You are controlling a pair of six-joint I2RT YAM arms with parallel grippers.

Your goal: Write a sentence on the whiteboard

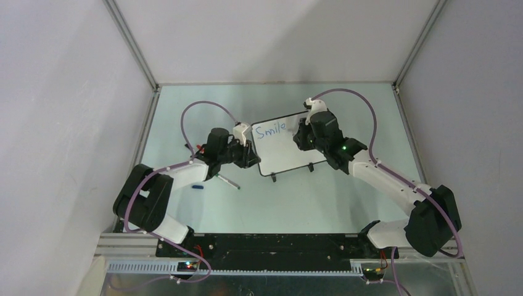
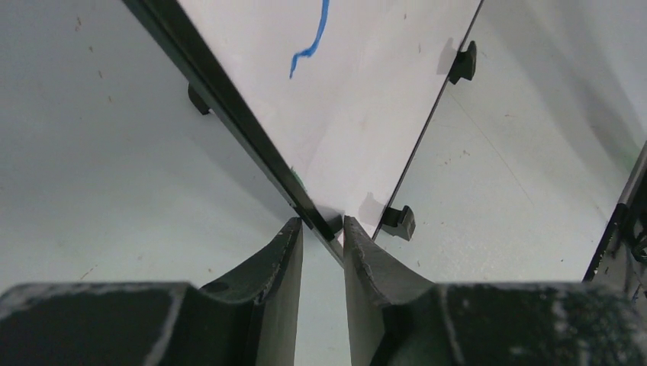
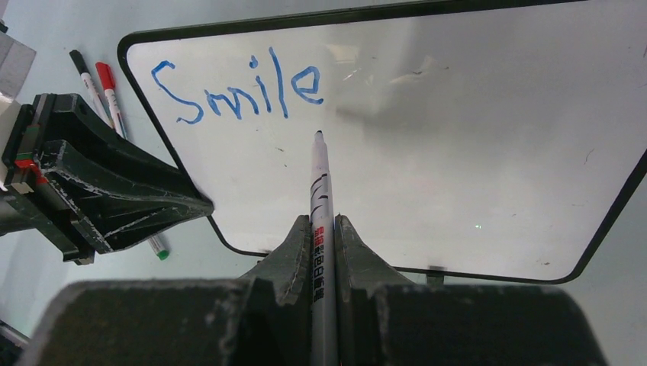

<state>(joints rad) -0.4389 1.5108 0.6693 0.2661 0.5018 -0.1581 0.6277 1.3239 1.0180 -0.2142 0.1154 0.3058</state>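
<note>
The writing step was in hand, with only the first word set down. The whiteboard (image 1: pixel 288 154) was seen at the centre of the top view, its small black feet along its lower edge. The sentence (image 3: pixel 236 91) read "Smile" so far, in blue letters at the upper left of the board as shown in the right wrist view.

The left gripper (image 2: pixel 320 225) was still part open at the board's black frame near its lower left corner, with the frame edge not yet pinched between the two fingers. The right gripper (image 3: pixel 324 221) was clamped on a marker (image 3: pixel 319 175), whose barrel ran up between the fingers at the bottom centre of that frame. Its tip was pointed at the white surface just below the final "e" — whether it was touching the board could not be told.

A few spare markers (image 3: pixel 99 84) were seen at the upper left of the right wrist view, beside the board and apart from it.

The next move was judged to call for the tip to be carried a little to the right of the "e" and pressed lightly for the following mark. Further words would then be laid across the wide bare area to the right and below — with the frame held firmly throughout, lest the board be pushed by the pen.
</note>
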